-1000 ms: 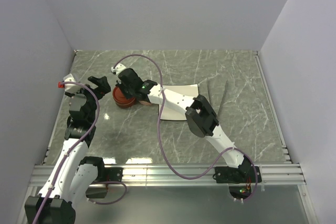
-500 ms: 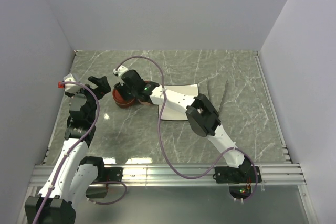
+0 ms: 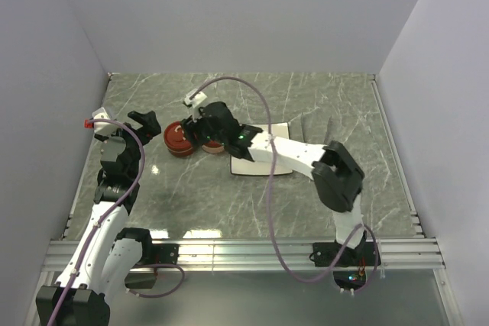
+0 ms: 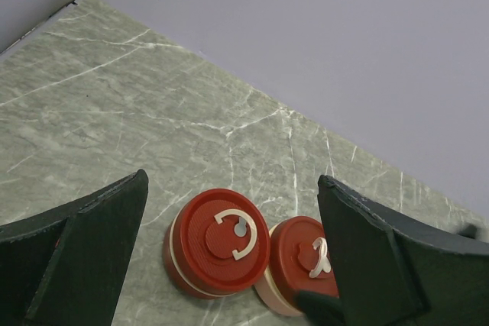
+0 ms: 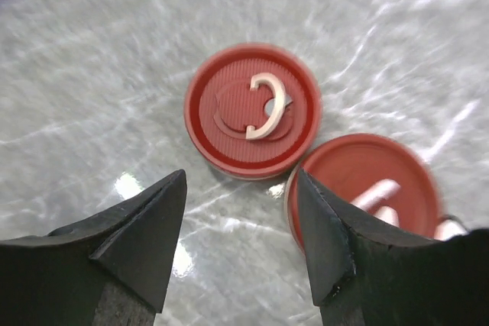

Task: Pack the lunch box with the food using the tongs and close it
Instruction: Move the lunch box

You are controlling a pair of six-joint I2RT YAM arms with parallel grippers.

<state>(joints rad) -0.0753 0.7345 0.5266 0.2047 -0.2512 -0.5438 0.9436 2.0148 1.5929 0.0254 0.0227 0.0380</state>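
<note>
Two round lunch box containers with red-brown lids and white curved handles stand side by side, both shut: the left one (image 3: 177,140) (image 4: 220,242) (image 5: 252,108) and the right one (image 3: 214,145) (image 4: 306,257) (image 5: 363,188). My right gripper (image 3: 201,135) (image 5: 241,175) hovers open just above and in front of them, holding nothing. Its right finger is beside the right container. My left gripper (image 3: 149,124) (image 4: 232,181) is open wide and raised to the left of the containers. The tongs (image 3: 327,140) lie on the table right of the white plate (image 3: 252,166). No food shows.
Grey walls close in the marble table (image 3: 191,196) on the left, back and right. A metal rail (image 3: 244,251) runs along the near edge. The right arm's purple cable (image 3: 263,112) loops above the plate.
My right gripper has opened and drawn back to the right from above the left container, leaving its lid uncovered. The right arm's elbow swung right. The left arm stayed still.
</note>
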